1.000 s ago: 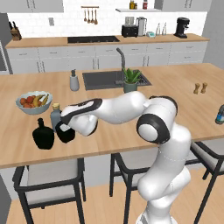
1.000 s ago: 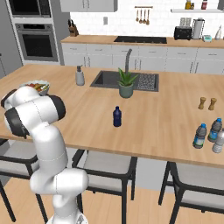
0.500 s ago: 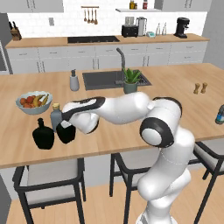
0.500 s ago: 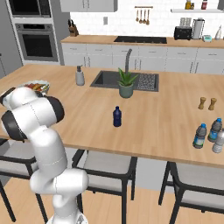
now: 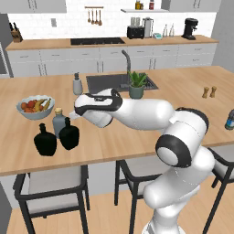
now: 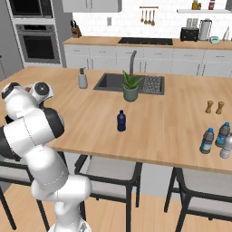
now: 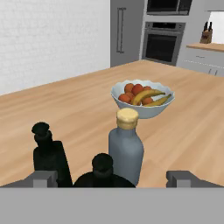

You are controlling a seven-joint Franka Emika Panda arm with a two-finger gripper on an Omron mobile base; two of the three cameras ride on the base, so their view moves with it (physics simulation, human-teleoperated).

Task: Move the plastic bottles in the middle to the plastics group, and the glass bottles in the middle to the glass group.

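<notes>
**Squarish glass bottle released at glass group; hand backs off**

Left base view: the gripper (image 5: pixel 73 114) is now raised clear of the glossy black squarish glass bottle (image 5: pixel 69 135), which it enclosed a second ago. The bottle stands upright just beside the round black flask (image 5: pixel 45 140) and the grey-blue cork-stoppered bottle (image 5: pixel 58 122).

Right base view: the short dark blue plastic bottle (image 6: pixel 121 121) stands alone mid-counter, well apart from the cluster of clear blue-labelled plastic bottles (image 6: pixel 217 139).

Hand view: fingertips (image 7: pixel 43 178) are spread wide with nothing pinched between them.

Judgement: the glass step looks done, and the dark blue bottle remains.
</notes>
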